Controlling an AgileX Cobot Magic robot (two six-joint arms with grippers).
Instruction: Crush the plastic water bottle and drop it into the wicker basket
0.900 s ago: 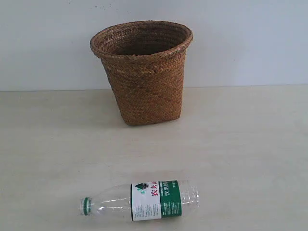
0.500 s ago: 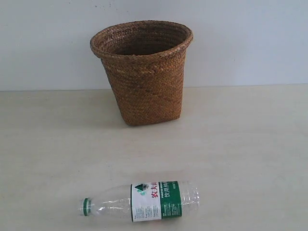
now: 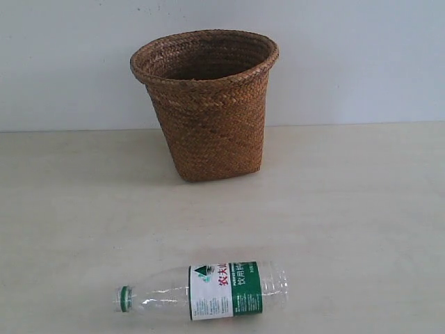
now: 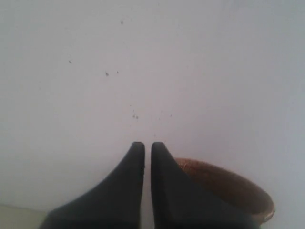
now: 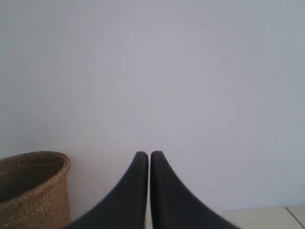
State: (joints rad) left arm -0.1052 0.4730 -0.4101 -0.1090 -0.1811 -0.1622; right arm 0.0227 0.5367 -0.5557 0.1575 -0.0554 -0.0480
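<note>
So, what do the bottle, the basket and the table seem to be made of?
The bottle: clear, thin, glossy plastic; the table shows through it, and it has moulded ribs.
The basket: woven plant fibre, wicker-like, matte brown; braided rim and plaited strands are visible.
The table: pale and matte with faint streaks; perhaps wood or laminate, I cannot tell which.

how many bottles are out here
1. The bottle lies on its side on the table, in front of the basket, cap pointing left in the exterior view. The basket's bottom is out of sight, so another could be hidden inside.
</note>
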